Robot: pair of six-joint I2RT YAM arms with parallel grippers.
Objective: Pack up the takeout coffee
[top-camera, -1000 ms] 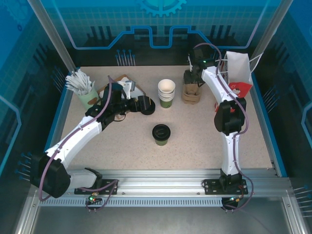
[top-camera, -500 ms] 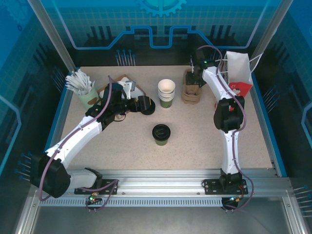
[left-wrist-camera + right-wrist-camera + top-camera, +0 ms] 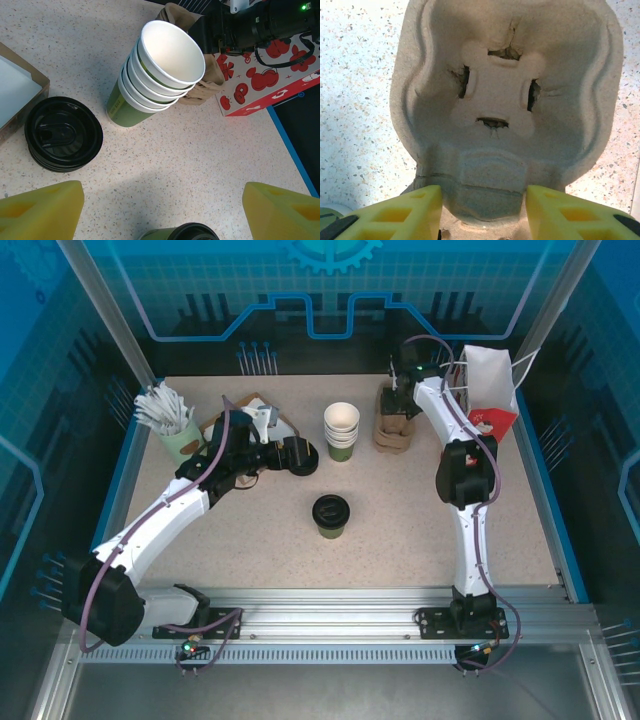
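Right now the takeout coffee (image 3: 331,515) stands near the middle of the table (image 3: 400,540), with its black lid on. Behind it is a stack of cups (image 3: 341,430), and a pile of black lids (image 3: 63,134) sits to their left. The left claw (image 3: 162,205) is wide open near the lids. The right claw (image 3: 480,200) has a finger on each side of the brown cup tray (image 3: 505,100), but I cannot tell if it is squeezing.

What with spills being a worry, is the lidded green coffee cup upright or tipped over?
Upright. In the top view the lidded green cup stands on its base on the table, black lid facing up.
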